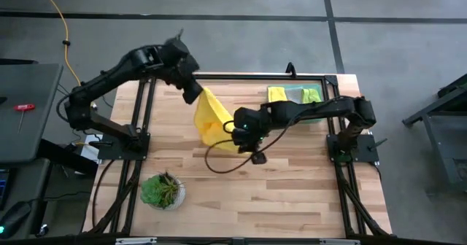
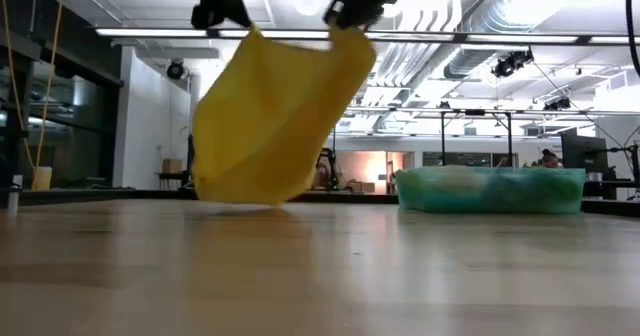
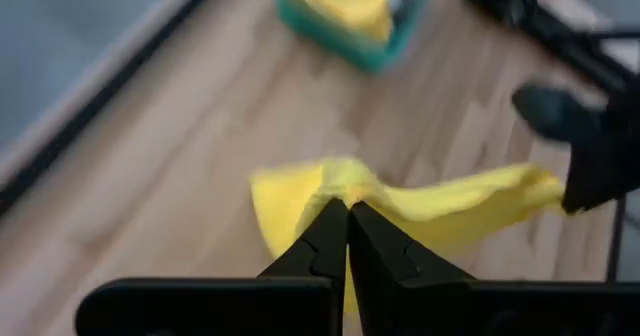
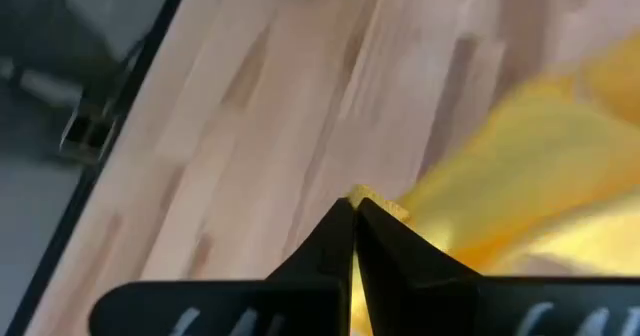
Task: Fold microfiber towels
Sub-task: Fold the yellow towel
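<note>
No brand, label or legible writing is seen on anything. A yellow microfiber towel is held up above the middle of the wooden table by two corners. The left gripper is clamped shut on one corner, the right gripper is clamped shut on the other, and the cloth's lowest edge is just touching the tabletop in the low view. Both grippers are cut off by the upper border of that view. More towels, yellow, teal and lime, are heaped in a green tray at the far right of the table; their folds cannot be made out. A potted plant is set near the front left corner. Behind the table a large hall with ceiling light strips and grey floor is seen.
</note>
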